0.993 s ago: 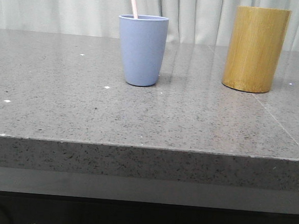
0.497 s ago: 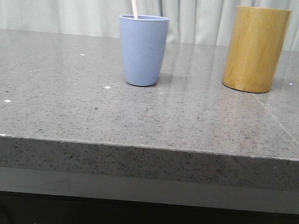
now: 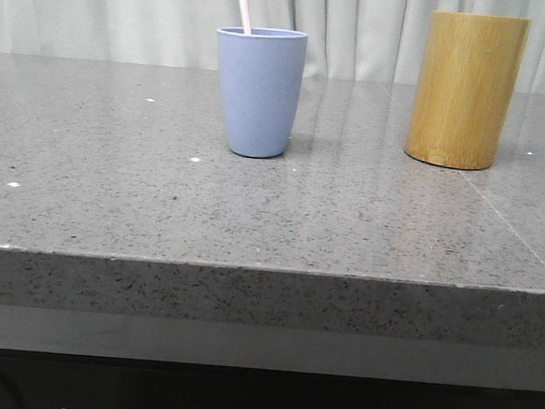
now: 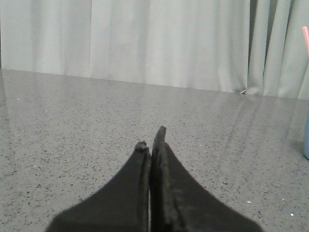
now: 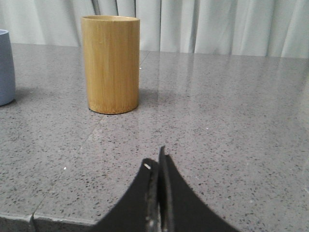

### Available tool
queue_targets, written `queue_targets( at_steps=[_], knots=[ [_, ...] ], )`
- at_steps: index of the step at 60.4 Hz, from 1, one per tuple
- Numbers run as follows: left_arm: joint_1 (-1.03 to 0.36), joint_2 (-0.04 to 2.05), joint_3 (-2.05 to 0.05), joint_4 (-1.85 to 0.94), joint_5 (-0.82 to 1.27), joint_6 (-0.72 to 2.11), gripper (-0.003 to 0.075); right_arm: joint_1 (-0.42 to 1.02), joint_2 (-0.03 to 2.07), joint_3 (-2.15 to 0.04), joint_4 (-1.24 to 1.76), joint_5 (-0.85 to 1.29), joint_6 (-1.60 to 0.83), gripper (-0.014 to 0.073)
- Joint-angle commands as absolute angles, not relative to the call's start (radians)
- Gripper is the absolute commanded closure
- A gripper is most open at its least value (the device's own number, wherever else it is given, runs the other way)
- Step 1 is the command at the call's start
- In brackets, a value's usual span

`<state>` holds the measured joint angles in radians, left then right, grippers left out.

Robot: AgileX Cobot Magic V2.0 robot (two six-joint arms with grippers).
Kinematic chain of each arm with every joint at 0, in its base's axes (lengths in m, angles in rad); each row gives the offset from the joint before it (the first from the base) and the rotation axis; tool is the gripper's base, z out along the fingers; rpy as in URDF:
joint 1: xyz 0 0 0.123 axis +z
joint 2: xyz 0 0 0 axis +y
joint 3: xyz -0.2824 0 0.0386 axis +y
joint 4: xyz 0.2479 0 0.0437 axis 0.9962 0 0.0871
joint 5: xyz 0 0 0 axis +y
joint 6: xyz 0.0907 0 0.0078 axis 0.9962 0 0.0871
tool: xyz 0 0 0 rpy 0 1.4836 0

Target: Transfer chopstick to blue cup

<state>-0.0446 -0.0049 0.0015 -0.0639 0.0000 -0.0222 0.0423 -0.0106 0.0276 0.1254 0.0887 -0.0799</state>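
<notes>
The left claw (image 4: 150, 137) is pressed together, its two dark fingers meeting along a thin seam with nothing between them. It sits low over the grey speckled surface (image 4: 87, 125), apart from everything on it. Far off to one side in the left wrist view, a sliver of the blue cup (image 4: 306, 140) shows at the frame edge, with the pink tip of the chopstick (image 4: 305, 37) above it against the pale curtain (image 4: 145, 43).

The right claw (image 5: 158, 159) is likewise closed to a narrow line and holds nothing. It also hangs low over the surface, well short of the bamboo holder (image 5: 111, 64), which stands upright ahead of it. The edge of the blue cup appears further beyond, to the holder's side.

In the front view, the blue cup (image 3: 258, 91) stands upright on the surface (image 3: 253, 213), toward the back and a little left of centre. The chopstick (image 3: 242, 6) is inside the cup, leaning against the rear left of the rim, tilted leftward, with only its upper part rising above the rim and running out of the top of the frame. The bamboo holder (image 3: 466, 90) stands well apart to the cup's right and is taller than it. Pale curtain hangs behind both.
</notes>
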Motion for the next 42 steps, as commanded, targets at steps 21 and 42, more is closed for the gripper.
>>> queue_targets(
  at_steps=[21, 42],
  knots=[
    [-0.043, -0.029, 0.010, -0.063, -0.081, -0.034, 0.0739, 0.032, -0.031, 0.023, -0.009, 0.000, 0.120, 0.0661],
    [-0.043, -0.029, 0.010, -0.063, -0.081, -0.034, 0.0739, -0.007, -0.031, 0.023, -0.009, 0.000, 0.119, 0.0661]
  ],
)
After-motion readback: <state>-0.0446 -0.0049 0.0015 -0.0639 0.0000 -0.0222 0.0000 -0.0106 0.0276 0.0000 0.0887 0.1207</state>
